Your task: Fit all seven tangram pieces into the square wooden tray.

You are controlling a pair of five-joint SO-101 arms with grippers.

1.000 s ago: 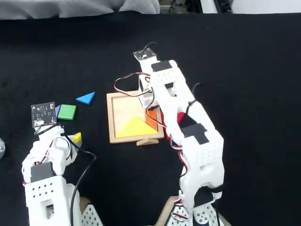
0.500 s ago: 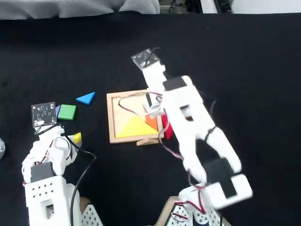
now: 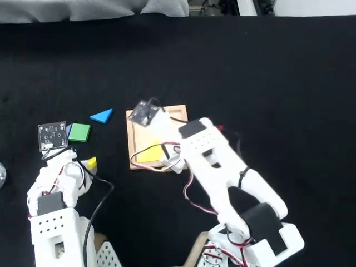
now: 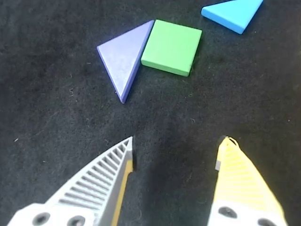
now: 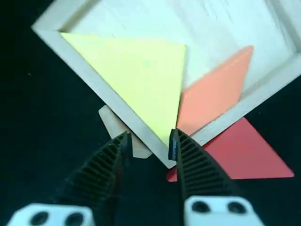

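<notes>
Right gripper [image 5: 148, 143] hangs with its black fingers slightly parted, clamping nothing, right over a rim of the square wooden tray [image 5: 87, 70]. Inside, a large yellow triangle [image 5: 141, 75] lies along that rim, with an orange parallelogram [image 5: 214, 92] against its edge. Outside, a red triangle [image 5: 240, 155] sits by the rim and a pale tan wooden piece [image 5: 112, 123] pokes out nearby. The left gripper [image 4: 178, 141] gapes wide and empty above black cloth [image 4: 47, 117]. Beyond it, a purple triangle [image 4: 120, 61] lies just beside a green square [image 4: 171, 47], with a blue triangle [image 4: 235, 12] near.
</notes>
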